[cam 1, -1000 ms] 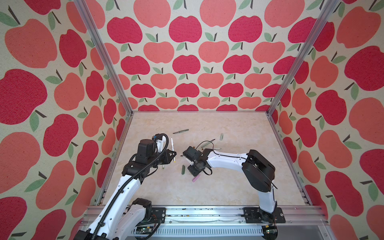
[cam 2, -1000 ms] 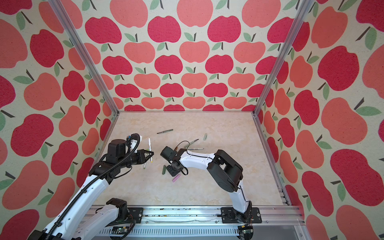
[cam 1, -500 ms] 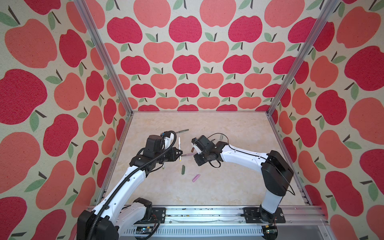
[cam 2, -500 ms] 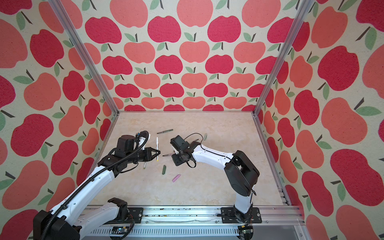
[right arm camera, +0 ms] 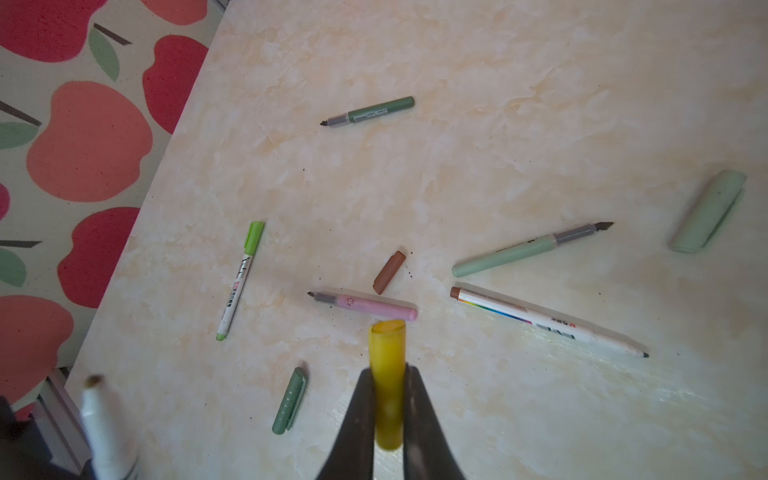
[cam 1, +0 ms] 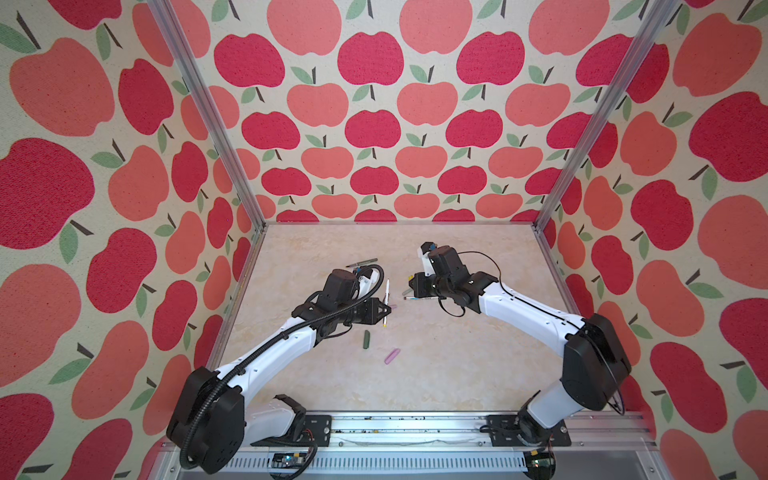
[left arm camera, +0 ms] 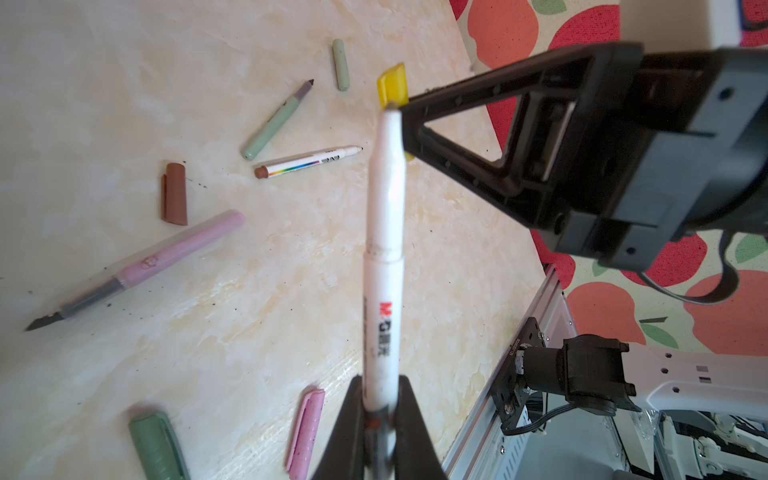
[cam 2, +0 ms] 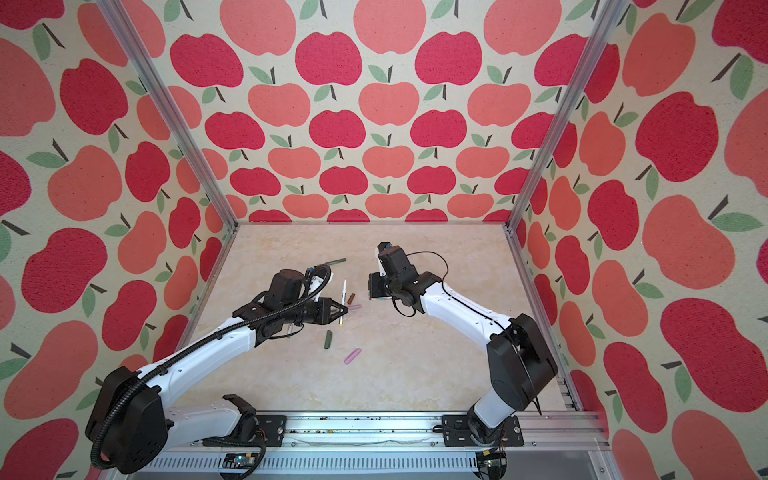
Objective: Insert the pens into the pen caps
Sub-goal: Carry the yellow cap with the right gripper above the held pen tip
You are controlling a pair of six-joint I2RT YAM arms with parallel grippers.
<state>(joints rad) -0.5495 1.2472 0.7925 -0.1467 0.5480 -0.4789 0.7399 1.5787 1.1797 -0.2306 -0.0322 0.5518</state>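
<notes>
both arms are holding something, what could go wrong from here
1. The tip of the white pen sits off to one side of the mouth of the yellow cap in the right wrist view; pushing could hit the rim or the right gripper.
2. The left gripper grips the pen toward its back end, so the long free front may tilt or slip under pressure.

A robot lab test booth: apple-print walls (cam 1: pixel 374 124), aluminium frame posts (cam 1: pixel 202 104), mounting rail (cam 1: pixel 415 424).

Apple-print walls (cam 1: pixel 374 124), pale marbled tabletop (cam 1: pixel 457 374)
</notes>
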